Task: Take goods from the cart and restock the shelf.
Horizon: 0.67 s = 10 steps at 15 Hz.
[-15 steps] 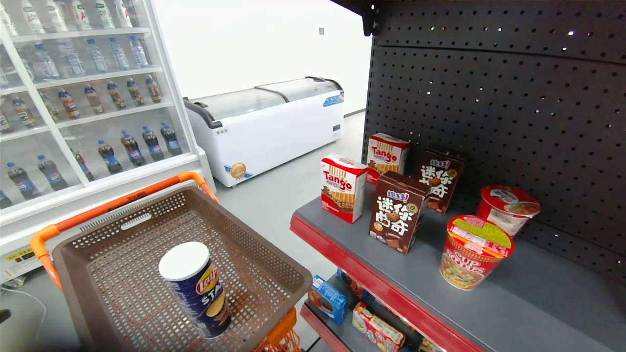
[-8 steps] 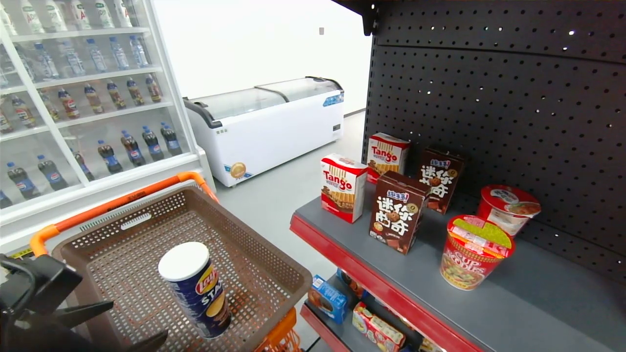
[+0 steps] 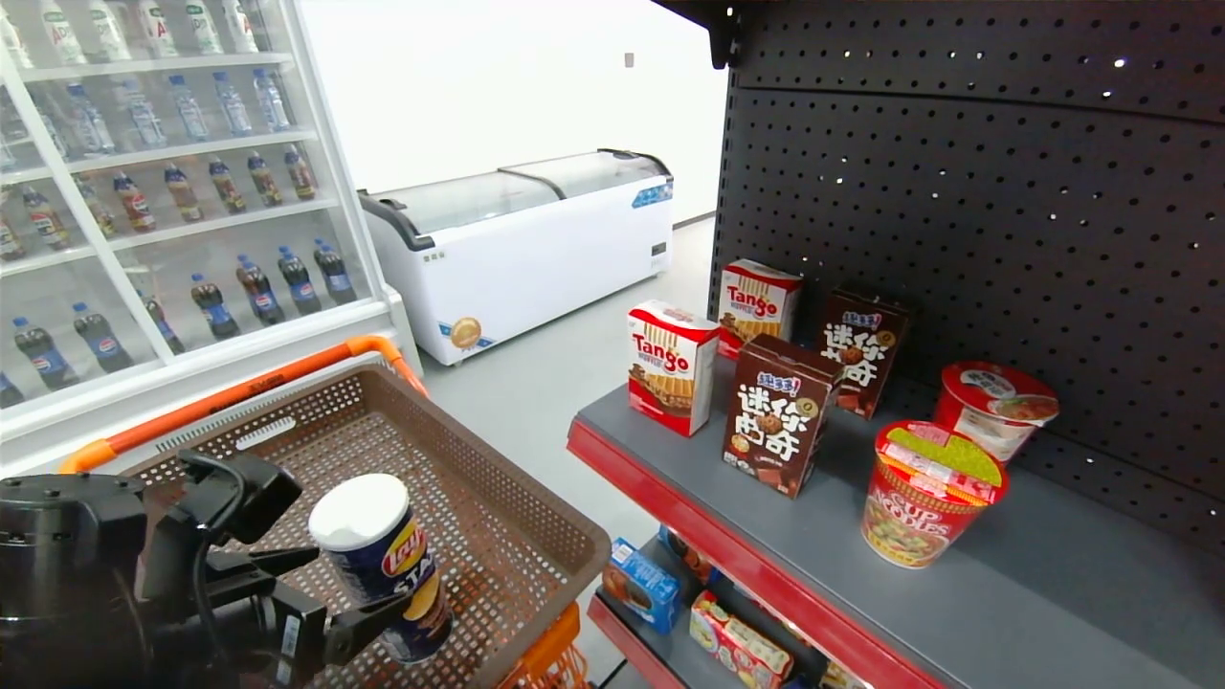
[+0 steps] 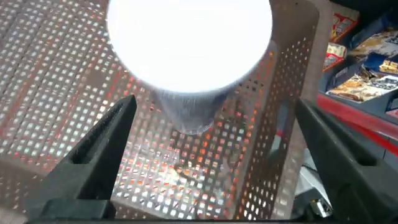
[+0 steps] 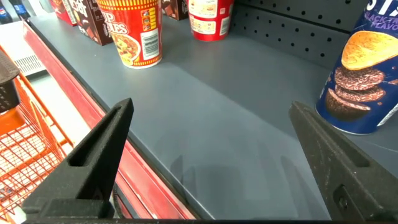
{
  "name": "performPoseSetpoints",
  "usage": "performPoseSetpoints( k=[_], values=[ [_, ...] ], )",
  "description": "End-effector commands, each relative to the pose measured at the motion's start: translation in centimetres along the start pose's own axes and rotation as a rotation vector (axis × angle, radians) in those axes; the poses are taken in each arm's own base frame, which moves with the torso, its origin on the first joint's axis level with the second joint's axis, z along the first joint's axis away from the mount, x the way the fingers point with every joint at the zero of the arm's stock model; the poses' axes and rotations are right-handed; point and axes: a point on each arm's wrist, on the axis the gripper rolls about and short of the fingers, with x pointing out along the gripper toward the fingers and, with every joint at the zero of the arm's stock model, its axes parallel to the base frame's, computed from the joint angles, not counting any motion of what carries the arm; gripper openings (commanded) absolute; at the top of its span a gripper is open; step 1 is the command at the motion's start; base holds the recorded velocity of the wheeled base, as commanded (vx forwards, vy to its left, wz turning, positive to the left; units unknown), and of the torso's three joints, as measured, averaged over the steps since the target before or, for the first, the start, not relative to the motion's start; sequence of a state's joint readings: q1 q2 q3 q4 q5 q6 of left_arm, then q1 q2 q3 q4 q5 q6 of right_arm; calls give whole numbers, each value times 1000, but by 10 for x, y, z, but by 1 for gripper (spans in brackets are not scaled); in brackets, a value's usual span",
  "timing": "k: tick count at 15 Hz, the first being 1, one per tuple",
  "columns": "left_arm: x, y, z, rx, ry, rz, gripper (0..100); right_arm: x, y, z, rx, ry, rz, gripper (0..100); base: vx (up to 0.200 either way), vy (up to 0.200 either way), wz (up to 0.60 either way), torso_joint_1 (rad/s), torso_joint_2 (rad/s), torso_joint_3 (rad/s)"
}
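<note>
One tall chip can [image 3: 402,565], white lid up, stands alone in the brown perforated basket [image 3: 498,450] of the orange-handled cart [image 3: 239,390]. The left gripper [image 3: 362,572] sits in the basket at the can, its fingers spread wide to either side; the left wrist view shows a gap on both sides. In that view the lid is a white glare and the can's base is hard to make out.

On the grey shelf [image 3: 689,478] beside the cart stand two red-and-white boxes [image 3: 670,368], two brown boxes [image 3: 777,416] and two noodle cups [image 3: 926,493]. Packets on the lower shelf [image 3: 643,584] are partly hidden under its red edge.

The right wrist view has the right gripper [image 5: 211,106] hovering over a bare stretch of shelf, fingers wide apart and holding nothing, with a second can [image 5: 360,74] standing near it, cut off by the frame
</note>
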State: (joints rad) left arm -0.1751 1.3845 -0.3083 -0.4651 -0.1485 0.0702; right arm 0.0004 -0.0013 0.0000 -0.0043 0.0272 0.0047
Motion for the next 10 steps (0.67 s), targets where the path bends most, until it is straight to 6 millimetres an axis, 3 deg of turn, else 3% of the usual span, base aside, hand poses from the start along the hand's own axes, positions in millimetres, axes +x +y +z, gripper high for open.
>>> performPoseSetpoints(
  k=[1, 5, 10],
  values=[
    [23, 2, -4, 2, 24, -4, 100, 0, 0, 0, 1, 1, 1, 100, 0, 0, 0, 0, 0, 0],
    [45, 4, -18, 36, -28, 97, 100, 0, 0, 0, 0, 1, 1, 100, 0, 0, 0, 0, 0, 0],
    [46, 0, -32, 49, -16, 82, 100, 0, 0, 0, 0, 1, 1, 100, 0, 0, 0, 0, 0, 0]
  ],
)
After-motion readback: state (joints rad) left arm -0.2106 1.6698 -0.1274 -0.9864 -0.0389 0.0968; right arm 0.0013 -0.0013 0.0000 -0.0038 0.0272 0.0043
